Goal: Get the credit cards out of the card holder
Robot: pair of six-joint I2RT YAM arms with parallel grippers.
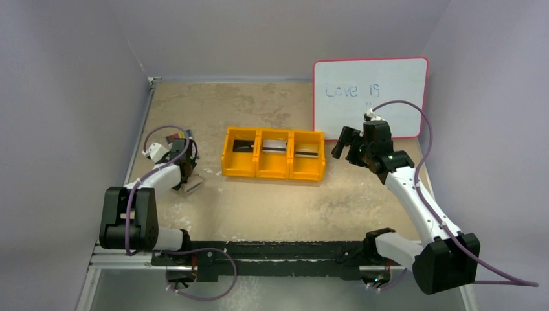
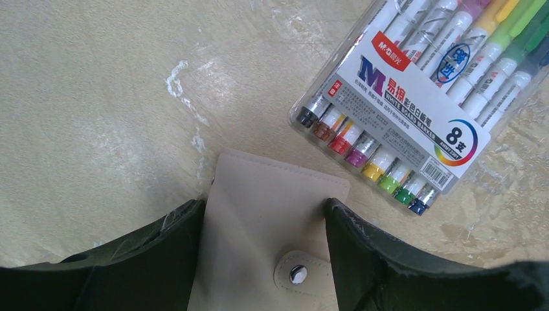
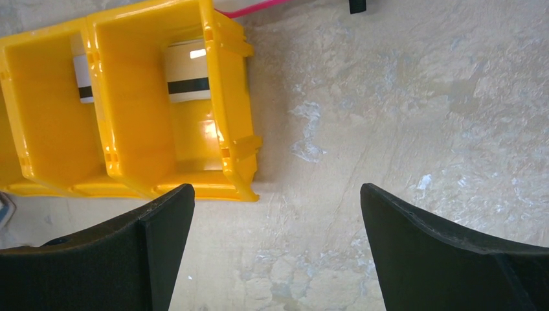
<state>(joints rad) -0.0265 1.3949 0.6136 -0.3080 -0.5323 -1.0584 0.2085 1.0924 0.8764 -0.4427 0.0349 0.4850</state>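
An orange tray [image 1: 272,170] lay crosswise on a tan table [image 1: 272,214]. It had three open compartments in a row, and each held one of the cards [image 1: 274,146], three in all. In the right wrist view the card in the right end compartment was pale with a black stripe across it and lay at the far end of the compartment. The card in the next compartment showed a stripe too, though a wall hid most of it.

The holder [image 2: 265,220] was well to the left of the tray, out of any compartment. It was folded shut, tan side out, with its tab snapped down by a metal stud. The left claw [image 2: 264,208] gripped it across its width, one dark finger against each side edge. Whether the holder touched the table could not be told.

A clear pack of markers [image 2: 421,97], eight coloured ones side by side, lay on the table just beyond the holder, also left of the tray.

The right claw [image 3: 277,194] hung over bare table just right of the tray, its fingers spread wide with nothing between them.

A pink-edged whiteboard [image 1: 370,97] reading "Love is" stood behind the tray, to its right.
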